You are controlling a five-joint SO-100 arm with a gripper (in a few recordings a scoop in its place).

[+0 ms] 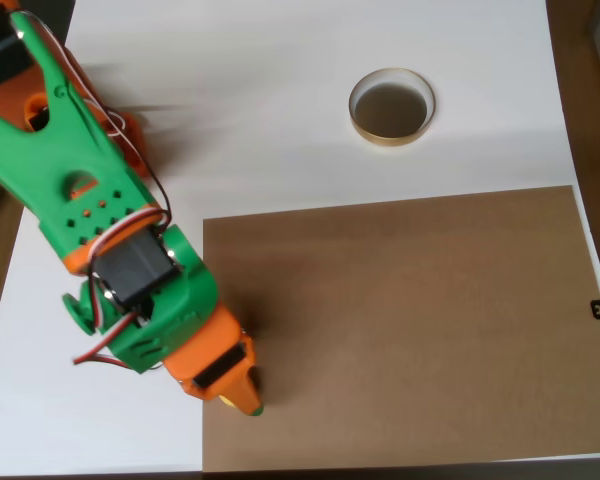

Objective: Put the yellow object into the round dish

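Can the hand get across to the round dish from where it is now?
Probably yes: the hand sits low at the brown board's left edge, and board and white table lie bare up to the round dish.

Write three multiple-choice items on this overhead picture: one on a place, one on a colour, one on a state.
1. Where is the round dish?
A. On the white table top, above the brown board in the picture
B. On the brown board
C. Under the arm

2. What colours is the arm?
A. Black and white
B. Green and orange
C. Blue and grey

3. What does the round dish hold?
A. The yellow object
B. A coin
C. Nothing

Key: 1 A, the dish stands on the white table, clear of the brown board. 2 B, the arm's links are green and its gripper end is orange. 3 C, the dish's dark bottom lies bare; a bit of yellow, likely the yellow object, shows at the gripper's tip.
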